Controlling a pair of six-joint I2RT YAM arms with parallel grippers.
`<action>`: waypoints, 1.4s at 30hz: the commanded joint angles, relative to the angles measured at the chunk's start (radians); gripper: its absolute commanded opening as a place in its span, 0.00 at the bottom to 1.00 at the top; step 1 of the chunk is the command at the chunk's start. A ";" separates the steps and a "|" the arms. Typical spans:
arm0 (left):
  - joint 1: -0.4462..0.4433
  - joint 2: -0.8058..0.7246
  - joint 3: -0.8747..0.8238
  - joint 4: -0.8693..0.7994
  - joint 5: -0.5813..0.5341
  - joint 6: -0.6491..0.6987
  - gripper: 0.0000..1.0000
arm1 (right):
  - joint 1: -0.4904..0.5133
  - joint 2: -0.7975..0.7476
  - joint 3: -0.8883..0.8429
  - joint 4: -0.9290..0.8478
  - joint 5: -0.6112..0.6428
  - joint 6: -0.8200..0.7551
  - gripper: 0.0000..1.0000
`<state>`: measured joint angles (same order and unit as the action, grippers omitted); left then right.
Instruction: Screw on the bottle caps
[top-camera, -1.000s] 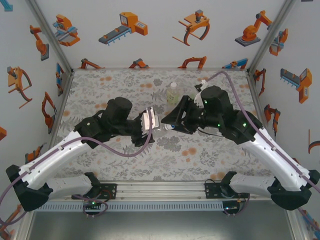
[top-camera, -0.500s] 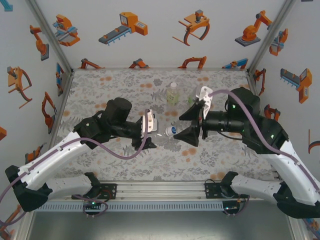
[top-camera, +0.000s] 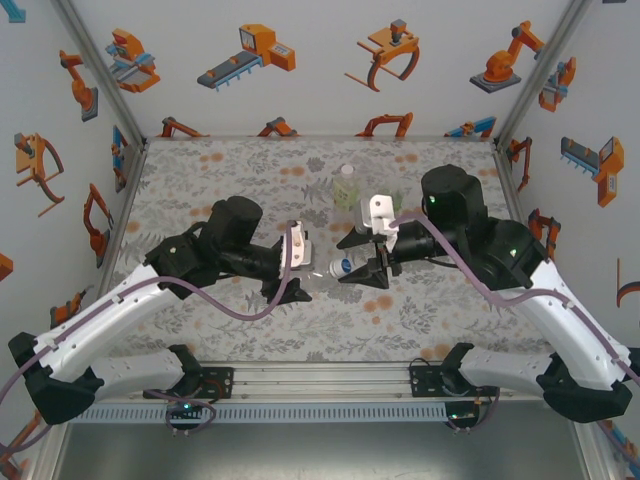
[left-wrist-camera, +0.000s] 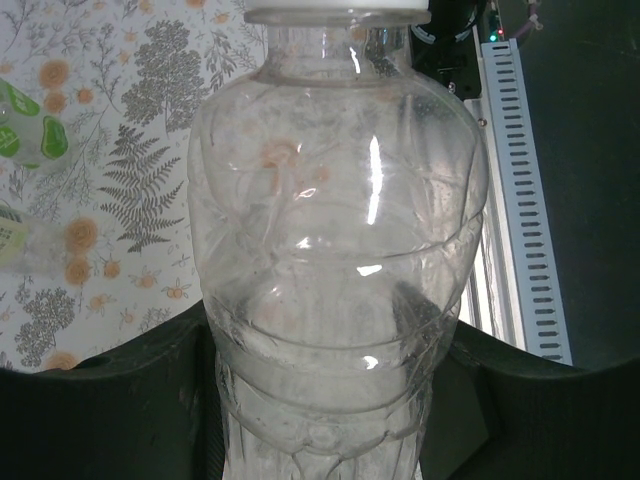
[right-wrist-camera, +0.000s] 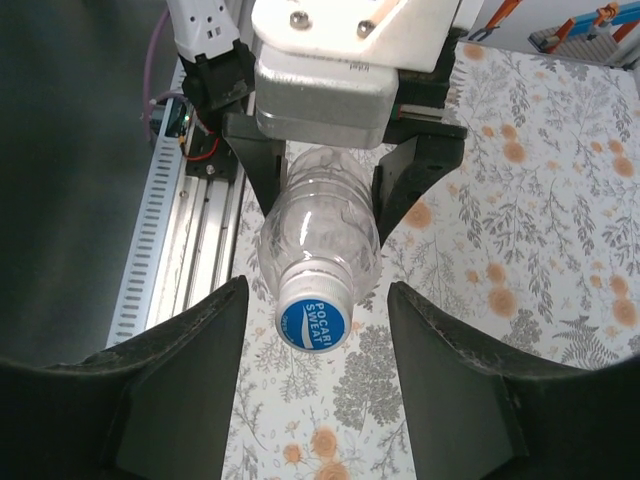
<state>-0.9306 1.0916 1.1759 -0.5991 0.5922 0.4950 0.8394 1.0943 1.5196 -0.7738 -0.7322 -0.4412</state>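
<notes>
Since half a second ago, your right arm has swung its elbow in toward the middle of the table. Its right gripper (top-camera: 362, 258) has narrowed and come up to the mouth of the bottle (left-wrist-camera: 335, 250).

Your left gripper (top-camera: 300, 263) is clamped on the body of this clear bottle. It holds the bottle on its side above the mat, neck pointing toward the right arm. A round cap (right-wrist-camera: 313, 322), blue on top with white lettering, sits on the neck.

In the right wrist view, the black fingers (right-wrist-camera: 180, 380) stand apart on either side of the cap, with a gap on each side. That gripper is open and holds nothing.

A grey floral mat (top-camera: 230, 180) dotted with orange blooms covers the tabletop. A second bottle (top-camera: 345, 185), slim with a pale label, stands upright near the back edge, well apart from both grippers.

White walls (top-camera: 250, 50) printed with orange cartoon robot arms close in three sides. A slotted metal rail (top-camera: 320, 385) runs along the near edge between the arm bases.
</notes>
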 joint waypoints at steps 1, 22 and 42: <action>-0.004 -0.019 0.028 -0.005 0.034 0.006 0.00 | 0.003 -0.014 -0.018 -0.028 -0.005 -0.044 0.53; -0.005 -0.032 0.003 0.043 -0.047 -0.017 0.00 | 0.004 -0.088 -0.207 0.311 0.313 0.792 0.00; -0.005 -0.024 -0.037 0.101 -0.212 -0.028 0.80 | 0.000 0.044 -0.125 0.048 0.568 1.760 0.00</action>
<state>-0.9234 1.0832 1.1393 -0.5861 0.3401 0.4583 0.8410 1.0992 1.3544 -0.7055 -0.1867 1.2884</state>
